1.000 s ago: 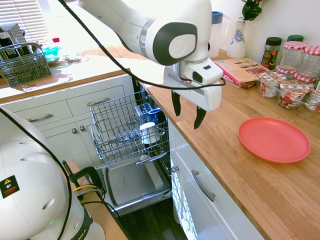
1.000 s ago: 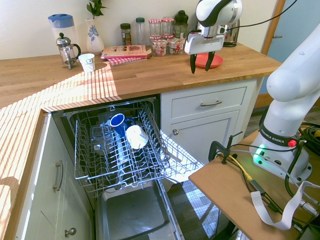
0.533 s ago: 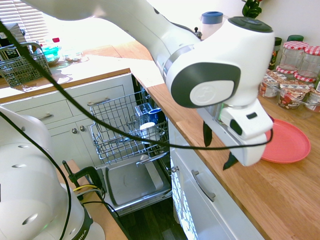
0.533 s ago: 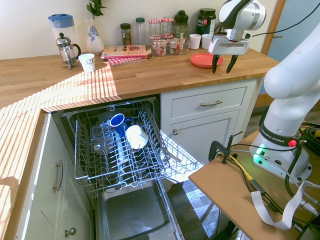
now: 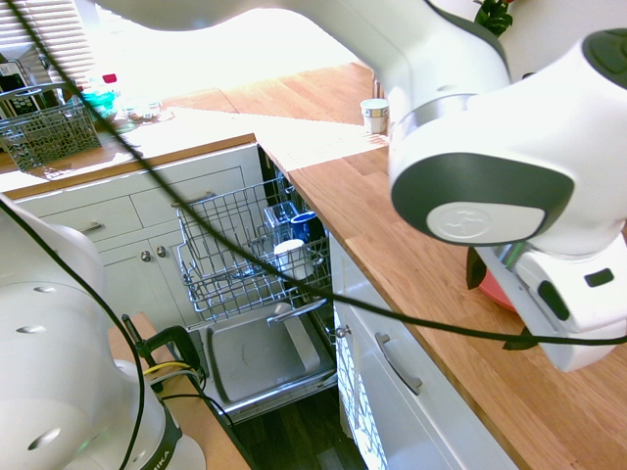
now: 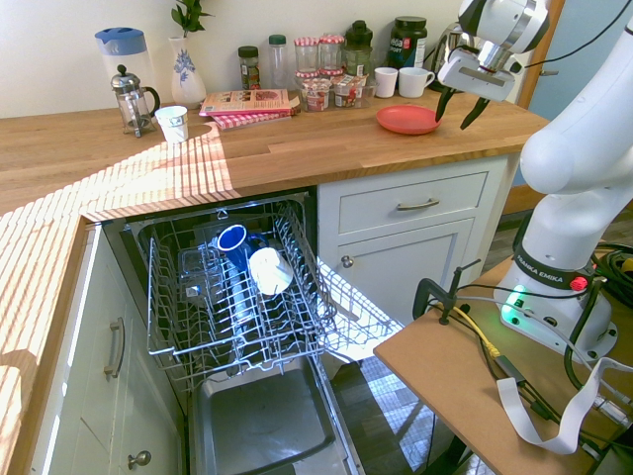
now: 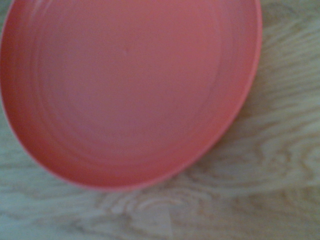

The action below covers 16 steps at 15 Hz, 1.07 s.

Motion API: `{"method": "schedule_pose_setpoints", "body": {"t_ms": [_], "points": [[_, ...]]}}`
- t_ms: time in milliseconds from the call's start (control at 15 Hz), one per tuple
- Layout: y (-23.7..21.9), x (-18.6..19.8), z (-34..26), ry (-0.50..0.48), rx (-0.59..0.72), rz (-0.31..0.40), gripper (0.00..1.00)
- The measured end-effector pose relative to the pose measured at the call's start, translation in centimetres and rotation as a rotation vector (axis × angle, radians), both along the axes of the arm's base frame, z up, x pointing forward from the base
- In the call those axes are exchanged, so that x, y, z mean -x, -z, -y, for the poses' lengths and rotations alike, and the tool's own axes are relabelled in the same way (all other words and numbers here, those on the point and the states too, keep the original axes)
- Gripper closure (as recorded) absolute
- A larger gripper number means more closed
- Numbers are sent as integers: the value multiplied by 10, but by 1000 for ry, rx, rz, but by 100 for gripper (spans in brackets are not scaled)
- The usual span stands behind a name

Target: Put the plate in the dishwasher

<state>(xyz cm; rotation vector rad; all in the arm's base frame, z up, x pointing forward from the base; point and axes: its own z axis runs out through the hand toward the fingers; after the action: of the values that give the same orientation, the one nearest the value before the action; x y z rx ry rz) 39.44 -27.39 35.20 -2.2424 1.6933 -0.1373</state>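
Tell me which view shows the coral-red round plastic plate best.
The wrist view: the coral-red round plastic plate fills much of it, its raised rim plain, though blurred and cut off at an edge. The second exterior view shows it whole but small on the wooden counter. The first exterior view shows just a sliver behind the arm.

You see the open gripper (image 6: 471, 108) hanging beside the coral-red plate (image 6: 407, 120), which lies flat on the wooden worktop (image 6: 287, 150). Below, the dishwasher (image 6: 237, 297) stands open, a blue mug (image 6: 233, 240) and a white cup (image 6: 269, 271) in its upper rack (image 6: 297, 334).

Coral plate (image 6: 407, 120) flat; dishwasher (image 6: 242, 287) open
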Motion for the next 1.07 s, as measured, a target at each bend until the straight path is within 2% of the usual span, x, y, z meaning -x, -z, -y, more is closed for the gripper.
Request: {"method": "schedule_pose_setpoints", "body": {"t_ms": [200,533,600,1067], "points": [[19,-39,9,6,-32,-22,0],[20,-78,11,15,-77,9,0],[21,-84,9,12,-81,13,100],[20,-100,5,0,-82,11,100]]}}
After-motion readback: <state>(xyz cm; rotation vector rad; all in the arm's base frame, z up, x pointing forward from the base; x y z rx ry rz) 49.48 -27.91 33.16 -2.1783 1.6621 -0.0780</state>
